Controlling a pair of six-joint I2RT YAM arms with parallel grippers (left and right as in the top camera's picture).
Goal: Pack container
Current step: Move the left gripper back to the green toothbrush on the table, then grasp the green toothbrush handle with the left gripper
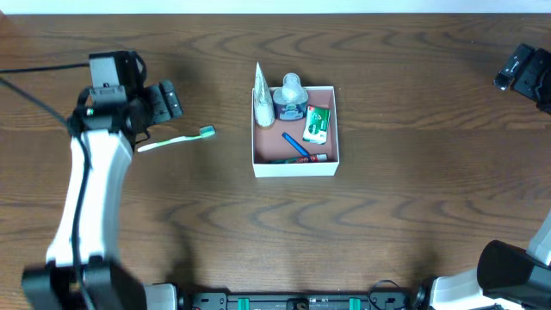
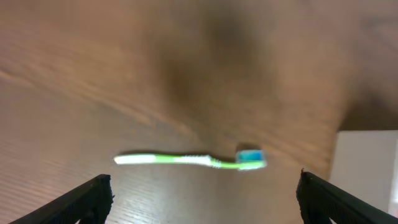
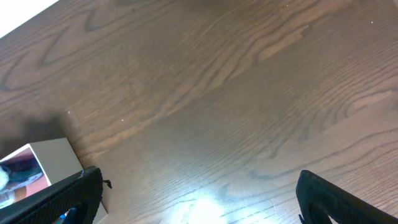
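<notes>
Dark wood counter (image 1: 413, 215), two arms. We list one white box (image 1: 295, 166) at centre, already holding a tube (image 1: 262, 99), a bottle (image 1: 293, 93) and a green packet (image 1: 317, 125). One green toothbrush (image 2: 186, 160) lies flat on the counter left of the box, not yet packed. Left tool (image 2: 202, 199) hangs above it, fingers spread, empty. Right tool (image 3: 199, 199) is likewise spread, empty, well apart. We judge packing nearly done; the toothbrush remains.

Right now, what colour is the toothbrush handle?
Toothbrush handle: green fading to white; best in left wrist view.
</notes>
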